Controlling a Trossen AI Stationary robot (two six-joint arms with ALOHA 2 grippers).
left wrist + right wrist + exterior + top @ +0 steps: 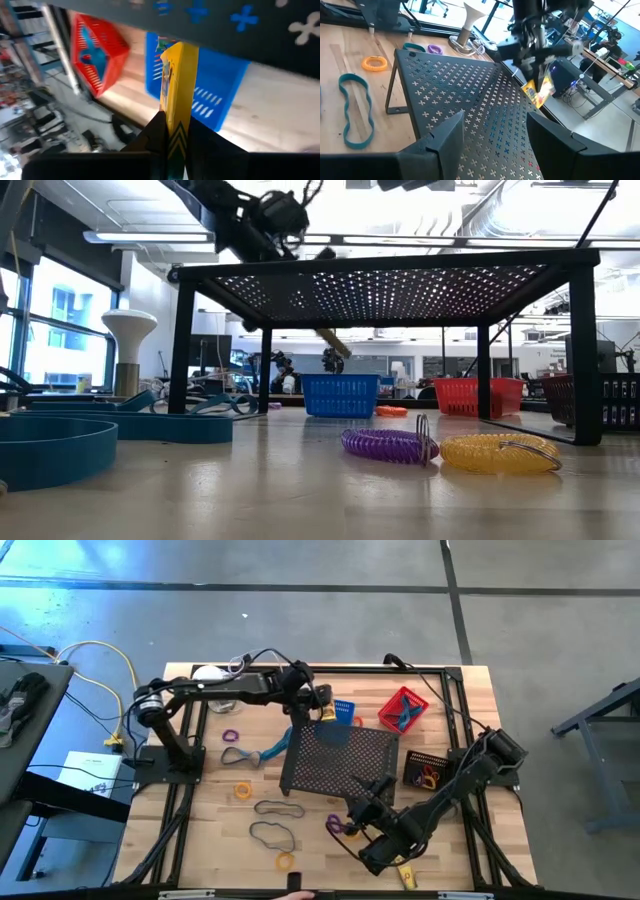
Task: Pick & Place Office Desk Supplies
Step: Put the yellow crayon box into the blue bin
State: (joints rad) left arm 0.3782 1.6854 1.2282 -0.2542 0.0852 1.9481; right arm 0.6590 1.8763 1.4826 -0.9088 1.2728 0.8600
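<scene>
The table (215, 810) is light wood with a smooth finish. The black tray (470, 95) looks like matt perforated metal. The yellow packet (176, 85) seems glossy, the blue basket (340, 394) plastic.

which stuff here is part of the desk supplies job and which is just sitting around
Part of the job:
yellow packet, held in the left gripper
blue basket
red basket
purple ring
orange ring
blue band loops

Just sitting around:
black mesh shelf
white-topped object
right gripper, open over the shelf
</scene>
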